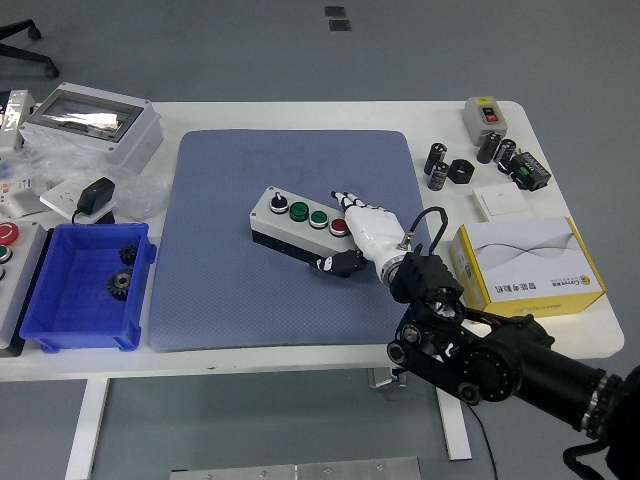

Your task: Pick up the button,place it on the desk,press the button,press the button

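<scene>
Blue-grey matting, the mat, covers the middle of the white table and serves as my reference. The button box lies flat near the centre of the mat, set at a slant, with four buttons in a row on its pale top: one black, two green, one red. My right hand reaches in from the lower right and rests on the right end of the box. The white fingers lie extended along the far side, behind the red button, and the dark thumb sits against the near side of the box. The hand is thus closed around the end of the box, far side and near side. No fingertip bears on the red button.

Left of the mat stands a blue bin holding two dark gears. Beyond it, at the far left of the mat, sits a grey box with a clear lid. Right of the mat lies a yellow and white carton. Farther back on that side are several black cylinders and a small grey switch box.
</scene>
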